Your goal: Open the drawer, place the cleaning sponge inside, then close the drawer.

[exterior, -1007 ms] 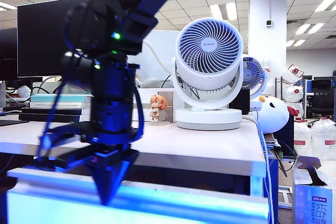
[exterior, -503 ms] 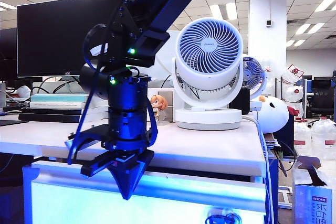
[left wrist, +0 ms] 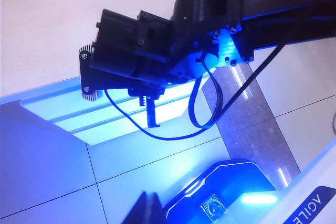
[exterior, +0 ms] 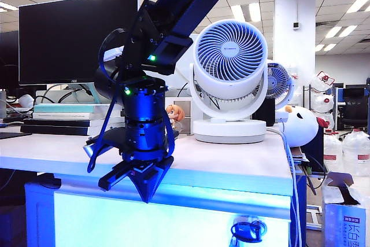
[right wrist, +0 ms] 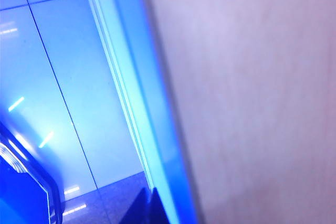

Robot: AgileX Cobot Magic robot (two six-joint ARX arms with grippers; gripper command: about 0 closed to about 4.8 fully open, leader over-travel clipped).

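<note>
The drawer (exterior: 191, 224) glows blue-white under the desk top, with its silvery rail (exterior: 231, 199) along the top edge. My right gripper (exterior: 148, 192) reaches across from the upper right. It points down with its jaws shut and empty, its tip right in front of the rail. The right wrist view has the shut fingertips (right wrist: 157, 209) beside the drawer's glowing edge (right wrist: 131, 103); whether they touch is unclear. The left wrist view looks at that right gripper (left wrist: 151, 114) over the drawer (left wrist: 100, 127). My left gripper (left wrist: 149, 209) hangs shut and empty above the floor. The cleaning sponge is out of view.
On the desk (exterior: 243, 166) stand a white fan (exterior: 230, 79), a black monitor (exterior: 69, 33), stacked books (exterior: 63, 117) and a small figurine (exterior: 172, 118). A round white plush (exterior: 303, 125) sits at the desk's right end. The robot base (left wrist: 220, 203) is below the left gripper.
The drawer front has slid back toward the desk, showing narrower and higher up. My right gripper has moved right and away with it, staying shut.
</note>
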